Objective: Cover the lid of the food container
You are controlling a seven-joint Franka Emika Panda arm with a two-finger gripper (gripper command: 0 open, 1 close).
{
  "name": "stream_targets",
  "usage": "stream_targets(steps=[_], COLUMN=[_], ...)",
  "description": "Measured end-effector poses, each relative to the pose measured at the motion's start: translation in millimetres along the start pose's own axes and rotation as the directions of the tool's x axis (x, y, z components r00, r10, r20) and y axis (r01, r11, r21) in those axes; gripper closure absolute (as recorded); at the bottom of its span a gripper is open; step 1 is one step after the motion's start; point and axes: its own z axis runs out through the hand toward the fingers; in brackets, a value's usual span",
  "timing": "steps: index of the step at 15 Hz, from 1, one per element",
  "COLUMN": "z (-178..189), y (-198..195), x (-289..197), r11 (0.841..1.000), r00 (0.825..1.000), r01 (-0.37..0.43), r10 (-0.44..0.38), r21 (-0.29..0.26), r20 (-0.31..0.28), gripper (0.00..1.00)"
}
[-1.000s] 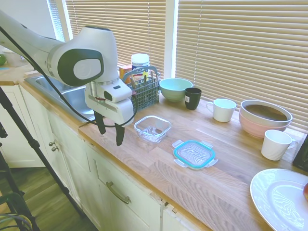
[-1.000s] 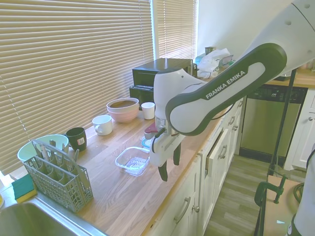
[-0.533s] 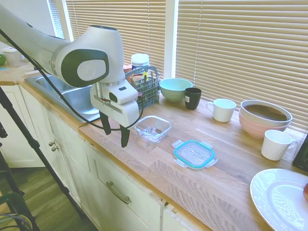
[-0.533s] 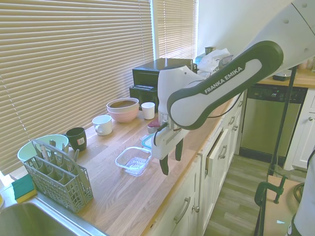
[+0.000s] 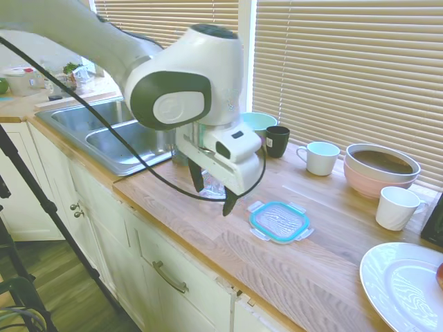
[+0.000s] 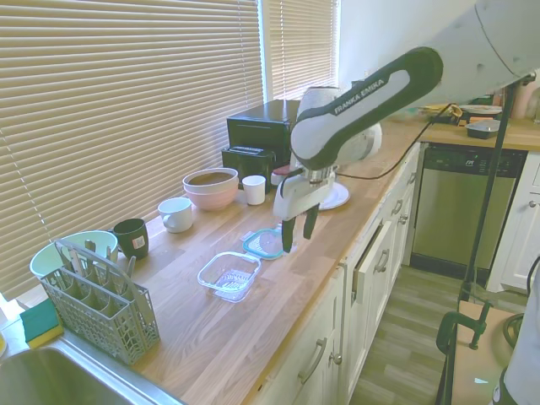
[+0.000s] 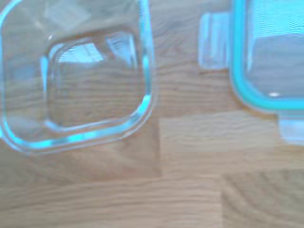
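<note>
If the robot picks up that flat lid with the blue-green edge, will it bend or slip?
The lid looks like thin clear plastic, so it is probably light and may flex slightly. It lies flat on the wooden counter, so getting fingers under its edge could be tricky. Its smooth surface might slip in the open gripper.

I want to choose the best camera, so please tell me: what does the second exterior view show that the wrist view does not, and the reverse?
Only the second exterior view shows the open pincer above the counter, the cutlery basket, the black mug and the pink bowl. Only the wrist view shows the lid's clear snap tab from close by. Both show the glass container and the lid lying apart on the wooden counter.
</note>
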Motion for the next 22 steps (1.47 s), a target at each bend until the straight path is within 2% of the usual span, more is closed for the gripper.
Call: stream_targets(steps=[6, 10, 13, 18, 22], z=[-6.9, 4.1, 17.1, 41.4, 58.7], y=[5.3, -5.3, 5.3, 22.1, 16.8], x=[85.5, 130.5, 162.0, 203.3, 218.9], r11=[1.0, 0.999, 0.999, 0.999, 0.999], r00=[0.998, 0.995, 0.993, 0.991, 0.99], r01=[0.017, 0.03, 0.027, 0.01, 0.017], r10=[-0.017, -0.031, -0.031, -0.015, -0.024], r21=[0.007, 0.018, 0.036, 0.037, 0.05], r20=[0.068, 0.099, 0.115, 0.134, 0.142], gripper=[0.0, 0.0, 0.0, 0.0, 0.0])
